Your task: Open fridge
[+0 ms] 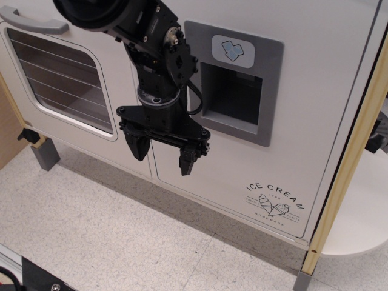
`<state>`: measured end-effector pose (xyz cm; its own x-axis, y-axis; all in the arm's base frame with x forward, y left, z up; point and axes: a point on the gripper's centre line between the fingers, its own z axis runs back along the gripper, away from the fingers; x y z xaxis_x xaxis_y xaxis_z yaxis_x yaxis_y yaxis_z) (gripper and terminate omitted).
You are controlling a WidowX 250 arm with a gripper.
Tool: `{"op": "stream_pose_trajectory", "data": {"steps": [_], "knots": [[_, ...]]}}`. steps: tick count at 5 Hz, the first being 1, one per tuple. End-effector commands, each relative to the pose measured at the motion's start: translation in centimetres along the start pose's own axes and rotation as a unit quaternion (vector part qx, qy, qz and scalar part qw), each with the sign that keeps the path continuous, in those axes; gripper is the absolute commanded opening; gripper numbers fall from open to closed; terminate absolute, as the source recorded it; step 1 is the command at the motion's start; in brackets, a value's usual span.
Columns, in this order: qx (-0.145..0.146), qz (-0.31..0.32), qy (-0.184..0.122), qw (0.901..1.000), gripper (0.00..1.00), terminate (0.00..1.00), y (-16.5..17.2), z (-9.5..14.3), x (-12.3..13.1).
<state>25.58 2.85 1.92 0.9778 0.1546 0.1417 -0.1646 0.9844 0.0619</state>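
The claw (162,154) hangs with its two dark fingers (187,160) spread apart and pointing down, released, with nothing between them. It sits in front of the seam where the two white doors meet, low on the cabinet front; whether it touches the surface I cannot tell. Above it the black arm (154,57) rises to the upper left, a cable looping at its wrist.

To the right of the claw is the fridge (315,121), its door shut and flush with the cabinet. A grey panel (236,82) is set into the door, with a blue ice icon (233,50) over a dark recess. The print "ICE CREAM" (276,197) is near the door's lower right corner.

To the left is the other door, with its window (63,79) showing wire racks, and a grey handle (33,23) above it. A wooden post (351,157) runs down the right edge. The cabinet stands on a speckled floor (109,242).
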Motion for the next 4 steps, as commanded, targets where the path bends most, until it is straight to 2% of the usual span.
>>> {"op": "stream_pose_trajectory", "data": {"steps": [1,2,3,4], "knots": [[0.000,0.000,0.000,1.0000,1.00,0.00,0.0,0.0,0.0],[0.009,-0.014,-0.033,0.9993,1.00,0.00,2.6,-0.5,0.9],[0.010,-0.024,-0.047,0.9985,1.00,0.00,4.8,-1.0,2.5],[0.001,-0.017,-0.071,0.9974,1.00,0.00,6.4,-1.2,4.5]]}}
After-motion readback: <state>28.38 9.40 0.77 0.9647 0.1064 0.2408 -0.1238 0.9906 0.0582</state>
